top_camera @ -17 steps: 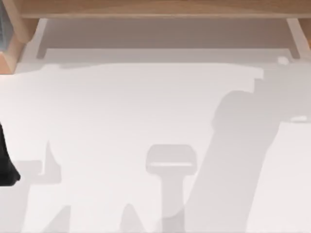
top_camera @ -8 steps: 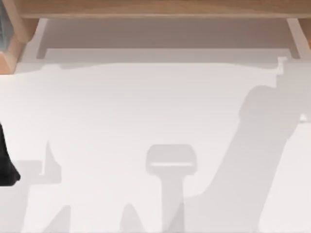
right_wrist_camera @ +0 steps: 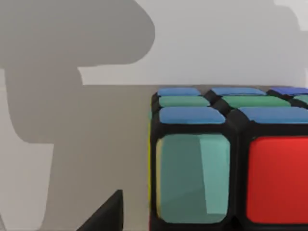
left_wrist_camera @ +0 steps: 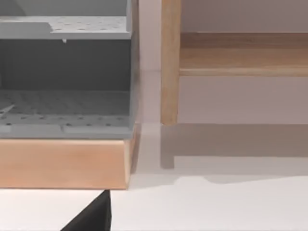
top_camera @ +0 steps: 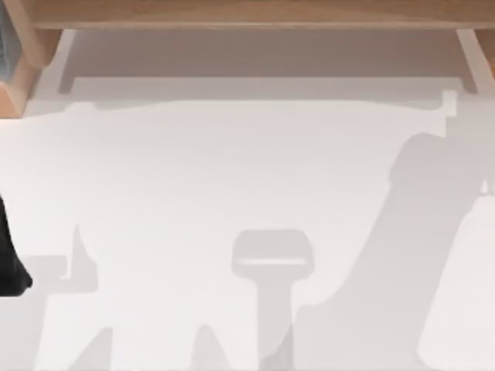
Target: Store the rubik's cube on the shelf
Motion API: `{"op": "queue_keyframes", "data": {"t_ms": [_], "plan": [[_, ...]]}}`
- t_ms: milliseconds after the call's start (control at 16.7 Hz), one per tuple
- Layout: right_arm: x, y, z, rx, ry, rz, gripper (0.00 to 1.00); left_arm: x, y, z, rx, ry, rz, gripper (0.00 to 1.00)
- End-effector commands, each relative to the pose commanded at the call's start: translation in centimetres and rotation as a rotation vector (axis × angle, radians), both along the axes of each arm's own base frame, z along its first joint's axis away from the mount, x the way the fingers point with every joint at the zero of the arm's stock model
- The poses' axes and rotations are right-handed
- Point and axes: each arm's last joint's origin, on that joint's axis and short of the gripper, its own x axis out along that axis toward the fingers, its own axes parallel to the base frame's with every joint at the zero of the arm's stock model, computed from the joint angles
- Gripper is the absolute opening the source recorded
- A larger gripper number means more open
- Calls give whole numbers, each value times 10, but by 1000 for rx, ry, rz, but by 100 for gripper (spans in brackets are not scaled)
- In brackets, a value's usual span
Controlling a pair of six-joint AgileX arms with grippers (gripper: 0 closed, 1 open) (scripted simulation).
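The rubik's cube looms close in the right wrist view, showing blue, green, teal and red tiles with black lines between them. It appears to rest on the white tabletop. A black part of my right gripper sits just beside the cube; whether it holds the cube I cannot tell. The shelf is a light-brown wooden board along the far edge in the top view, with an upright support in the left wrist view. My left arm is parked at the table's left edge, a black part of its gripper low over the table.
A grey perforated rack on a wooden base stands left of the shelf, at the far left corner in the top view. Arm shadows lie across the white table.
The right arm's shadow on the table has slid to the right. The left arm has not moved.
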Motion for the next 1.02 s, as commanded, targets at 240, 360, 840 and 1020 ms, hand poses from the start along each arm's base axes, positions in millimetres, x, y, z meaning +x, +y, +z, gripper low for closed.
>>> {"op": "queue_keyframes", "data": {"t_ms": [240, 360, 840, 1020], "plan": [[0, 0, 0, 0, 0, 0, 47, 0, 0, 0, 0, 0, 0, 100], [0, 0, 0, 0, 0, 0, 32, 0, 0, 0, 0, 0, 0, 100], [0, 0, 0, 0, 0, 0, 0, 0, 0, 0, 0, 0, 0, 100], [0, 0, 0, 0, 0, 0, 0, 0, 0, 0, 0, 0, 0, 100]]}}
